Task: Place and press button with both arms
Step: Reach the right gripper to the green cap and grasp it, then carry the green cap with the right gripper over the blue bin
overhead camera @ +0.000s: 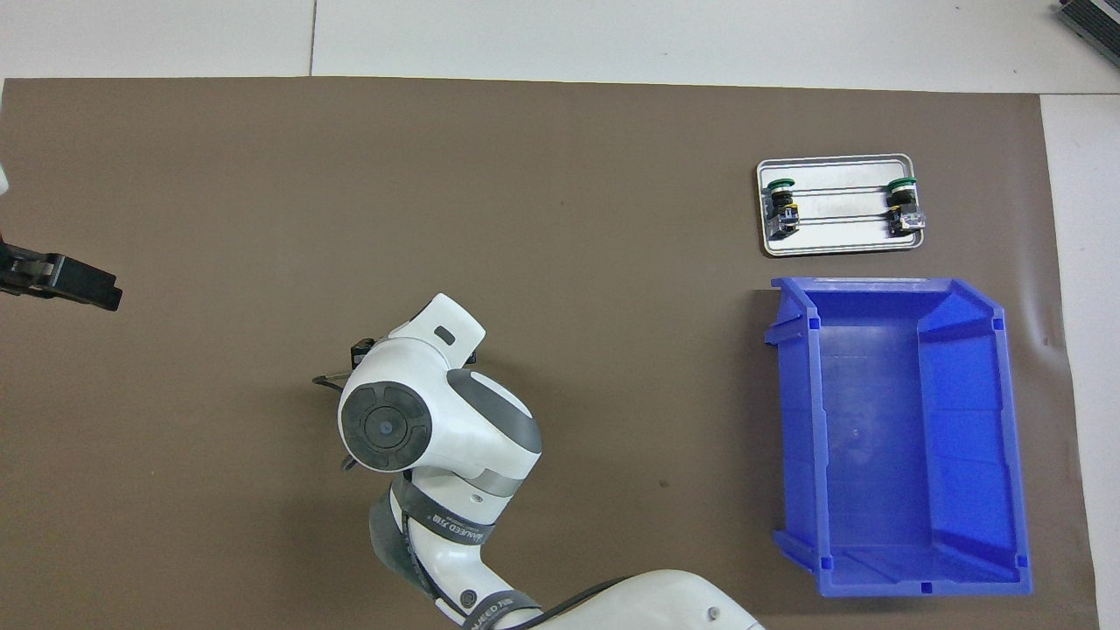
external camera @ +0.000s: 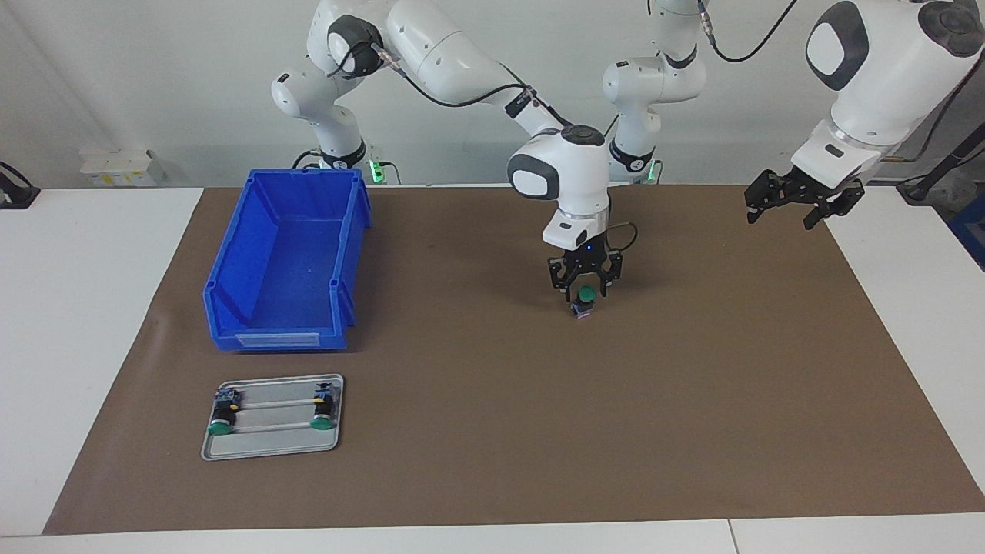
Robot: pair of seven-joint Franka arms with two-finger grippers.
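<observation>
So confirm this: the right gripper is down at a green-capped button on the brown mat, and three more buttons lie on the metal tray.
Wrong count: the metal tray holds two buttons, as the facing view shows. The rest stands: the right gripper is at the green-capped button on the brown mat.

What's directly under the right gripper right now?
The right gripper is down around one green-capped button on the brown mat. The overhead view shows nothing there: the arm's wrist covers it.

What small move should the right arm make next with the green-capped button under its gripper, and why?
Probably finish closing the right gripper on the green-capped button. The gripper sits low around the button on the brown mat, its fingers flanking it, so a firm grip seems the step needed first. The left gripper waits open in the air.
</observation>
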